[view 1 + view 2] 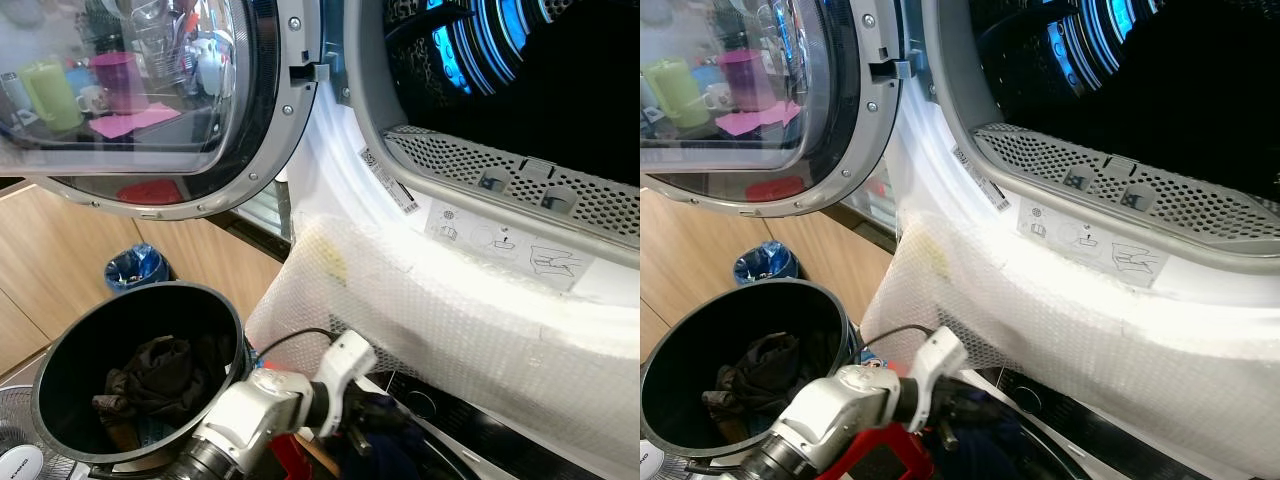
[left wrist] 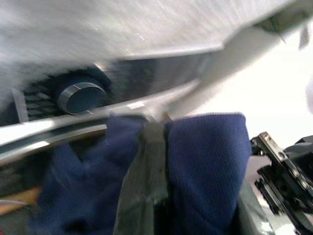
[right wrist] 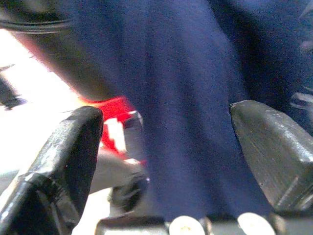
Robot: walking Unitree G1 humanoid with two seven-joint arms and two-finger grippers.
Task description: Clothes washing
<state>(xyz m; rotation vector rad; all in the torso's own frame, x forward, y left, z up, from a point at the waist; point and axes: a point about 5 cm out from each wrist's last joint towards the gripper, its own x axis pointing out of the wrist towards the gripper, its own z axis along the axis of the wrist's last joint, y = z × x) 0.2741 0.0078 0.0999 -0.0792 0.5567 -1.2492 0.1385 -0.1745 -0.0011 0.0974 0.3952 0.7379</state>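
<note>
navy cloth (image 3: 195,122) hangs between the right gripper's (image 3: 161,142) two black fingers (image 3: 63,152), which stand wide apart, with red (image 3: 115,110) showing behind. the left gripper (image 2: 156,142) is clamped narrowly on the same blue cloth, pinching a fold just below the washer's dark control panel and its round knob (image 2: 78,97). taking the washer's door opening (image 1: 520,100) as the landmark: the left arm (image 1: 270,400) reaches in below it, and the black basket (image 1: 60,350) with dark clothes (image 1: 150,375) sits lower and to the left, its rim touching the arm. bubble wrap (image 1: 450,320) drapes over the lower rim. pictogram stickers (image 1: 500,240) sit on that rim; their writing is too small to read. the glass door (image 1: 150,100) swings open left, the drum deep and blue-lit.
</note>
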